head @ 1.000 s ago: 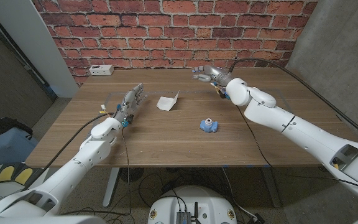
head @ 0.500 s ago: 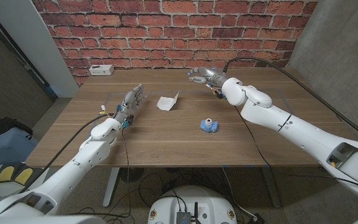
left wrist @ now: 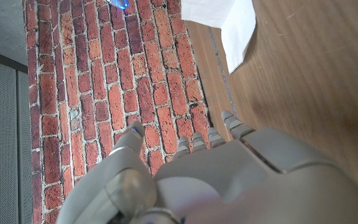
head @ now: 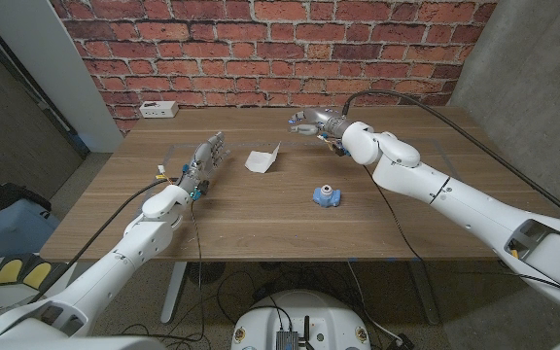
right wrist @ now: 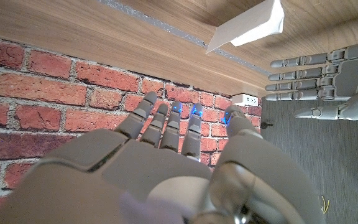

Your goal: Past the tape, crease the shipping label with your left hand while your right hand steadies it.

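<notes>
From the head view, your shipping label (head: 262, 159) lies on the wooden surface (head: 261, 214) a little beyond the middle, partly folded with one flap standing up. Your left hand (head: 205, 158) stands near it at its 9 o'clock, apart from it, fingers stretched out and slightly spread, holding nothing. Your right hand (head: 309, 122) hangs above the surface at the label's 1 o'clock, also apart from it, fingers loosely curled and parted with nothing in them. A strip of tape (head: 178, 148) runs along the surface just beyond your left hand. A small blue object (head: 327, 195) sits at the label's 4 o'clock, well apart from both hands. A white power strip (head: 157, 109) lies at the far edge, toward 11 o'clock from the label, in front of the brick wall (head: 261, 49).

From the left wrist view, your left hand (left wrist: 229, 174) shows its palm side with the fingers (left wrist: 194, 142) pointing toward the brick wall (left wrist: 104, 93), straight and slightly parted. The label (left wrist: 229, 25) lies ahead of the fingertips, clear of them, on the wooden surface (left wrist: 316, 74).

From the right wrist view, your right hand (right wrist: 166, 168) shows its fingers (right wrist: 166, 127) extended and fairly close together, gripping nothing. The label (right wrist: 247, 28) lies beyond them, untouched, its raised flap visible. Your left hand (right wrist: 328, 78) stands beside the label, fingers straight and parted, not touching it.
</notes>
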### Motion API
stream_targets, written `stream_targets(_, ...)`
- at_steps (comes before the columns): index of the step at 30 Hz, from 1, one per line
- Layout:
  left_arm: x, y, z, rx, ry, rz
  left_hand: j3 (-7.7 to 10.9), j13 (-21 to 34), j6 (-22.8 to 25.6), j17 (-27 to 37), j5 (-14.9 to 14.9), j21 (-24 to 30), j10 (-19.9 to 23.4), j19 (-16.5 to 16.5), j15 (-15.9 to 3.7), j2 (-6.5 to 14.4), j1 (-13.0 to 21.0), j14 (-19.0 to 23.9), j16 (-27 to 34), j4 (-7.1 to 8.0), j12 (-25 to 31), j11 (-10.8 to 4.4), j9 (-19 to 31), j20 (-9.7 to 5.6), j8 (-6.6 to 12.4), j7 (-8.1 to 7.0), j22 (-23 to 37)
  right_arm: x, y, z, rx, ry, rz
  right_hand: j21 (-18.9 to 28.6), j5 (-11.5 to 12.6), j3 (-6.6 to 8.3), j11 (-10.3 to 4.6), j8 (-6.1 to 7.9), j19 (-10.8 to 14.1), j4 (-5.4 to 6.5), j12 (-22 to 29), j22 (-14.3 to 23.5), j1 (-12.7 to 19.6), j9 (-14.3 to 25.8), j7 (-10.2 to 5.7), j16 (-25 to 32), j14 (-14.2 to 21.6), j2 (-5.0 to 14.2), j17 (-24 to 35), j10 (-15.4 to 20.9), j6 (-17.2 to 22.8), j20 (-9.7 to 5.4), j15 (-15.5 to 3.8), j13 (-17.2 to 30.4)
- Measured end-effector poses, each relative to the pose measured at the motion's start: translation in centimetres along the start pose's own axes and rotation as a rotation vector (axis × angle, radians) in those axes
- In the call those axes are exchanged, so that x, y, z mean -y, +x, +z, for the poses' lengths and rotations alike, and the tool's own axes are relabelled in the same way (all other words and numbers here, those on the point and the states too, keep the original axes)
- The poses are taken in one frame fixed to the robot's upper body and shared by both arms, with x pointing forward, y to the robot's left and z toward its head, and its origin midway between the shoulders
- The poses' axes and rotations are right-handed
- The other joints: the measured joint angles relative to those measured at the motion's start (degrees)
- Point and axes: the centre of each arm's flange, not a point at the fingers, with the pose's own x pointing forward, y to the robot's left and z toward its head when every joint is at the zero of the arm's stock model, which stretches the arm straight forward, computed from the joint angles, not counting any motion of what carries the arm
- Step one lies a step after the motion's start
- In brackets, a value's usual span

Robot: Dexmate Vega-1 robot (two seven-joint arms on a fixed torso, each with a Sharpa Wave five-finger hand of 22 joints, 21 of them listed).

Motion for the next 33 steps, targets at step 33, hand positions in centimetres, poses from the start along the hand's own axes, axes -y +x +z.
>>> stream_targets(33,0.1,0.0,-0.1,-0.006,0.000,0.000,0.00,0.00,0.00,0.00,0.00,-0.43,0.00,0.00,0.00,0.00,0.00,0.00,0.00,0.00,-0.21,0.00,0.00,0.00,-0.21,0.00,0.00,-1.8,1.6,1.8,0.058,-0.047,0.085,0.00,0.00,0.47,0.12,0.00,-0.01,0.47,0.00,0.12,0.54,-0.01,0.00,0.00,0.00,0.07,0.28,0.50,0.60,0.00,0.00,-0.01)
